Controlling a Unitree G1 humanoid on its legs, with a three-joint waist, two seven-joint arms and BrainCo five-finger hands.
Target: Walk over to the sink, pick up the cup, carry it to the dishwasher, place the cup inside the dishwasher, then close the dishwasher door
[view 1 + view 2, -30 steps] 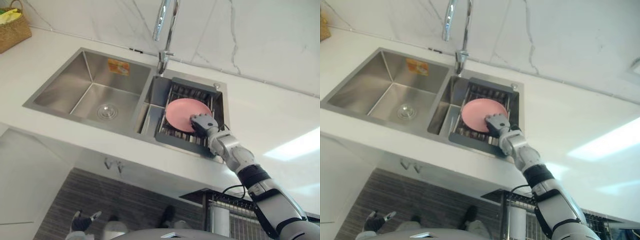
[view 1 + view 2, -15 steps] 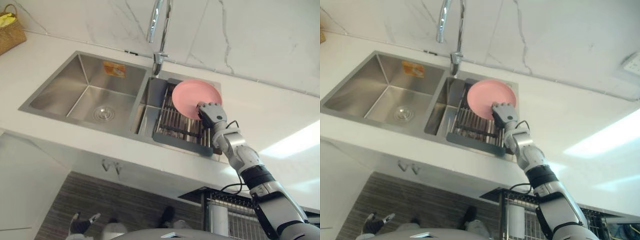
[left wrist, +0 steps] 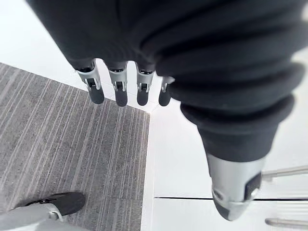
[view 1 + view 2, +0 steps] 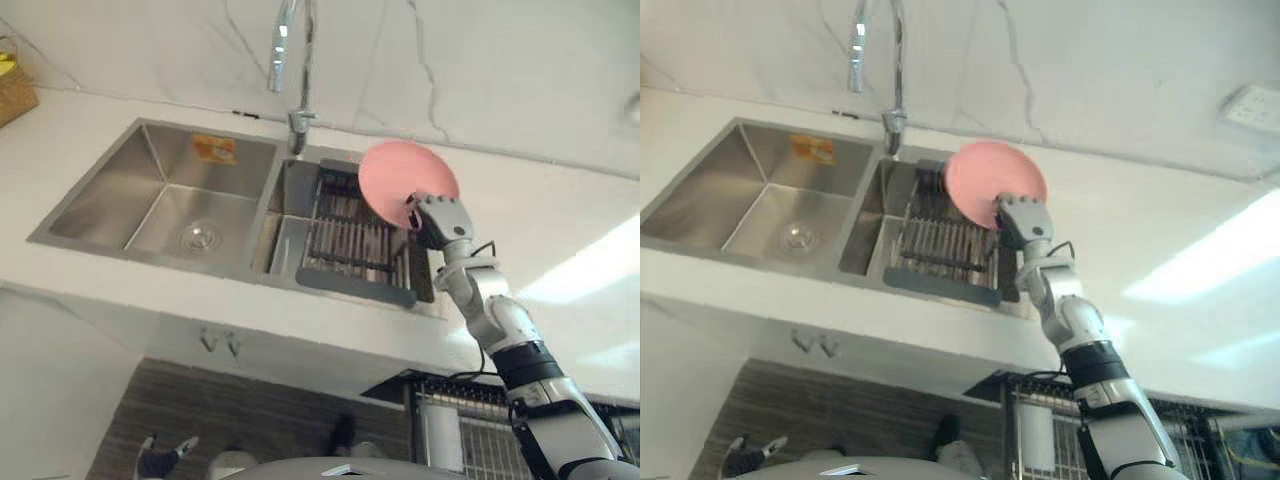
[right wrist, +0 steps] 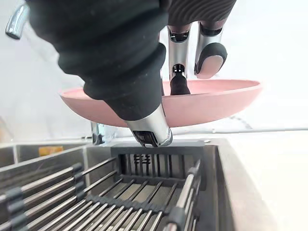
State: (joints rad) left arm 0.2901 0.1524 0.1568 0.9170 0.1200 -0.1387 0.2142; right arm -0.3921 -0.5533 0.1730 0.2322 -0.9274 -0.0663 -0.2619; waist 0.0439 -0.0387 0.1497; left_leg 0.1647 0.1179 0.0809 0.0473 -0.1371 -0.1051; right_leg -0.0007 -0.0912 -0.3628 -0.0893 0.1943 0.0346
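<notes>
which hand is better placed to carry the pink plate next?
Right. The right hand pinches the pink plate, holding it above the sink rack. The left hand hangs open, low by the floor.

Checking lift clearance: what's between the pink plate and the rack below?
Only air, by the right wrist view: the plate, pinched in the right hand, hangs clear above the rack.

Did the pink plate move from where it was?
Yes. The right hand has lifted the pink plate up off the sink rack, toward its back right corner.
</notes>
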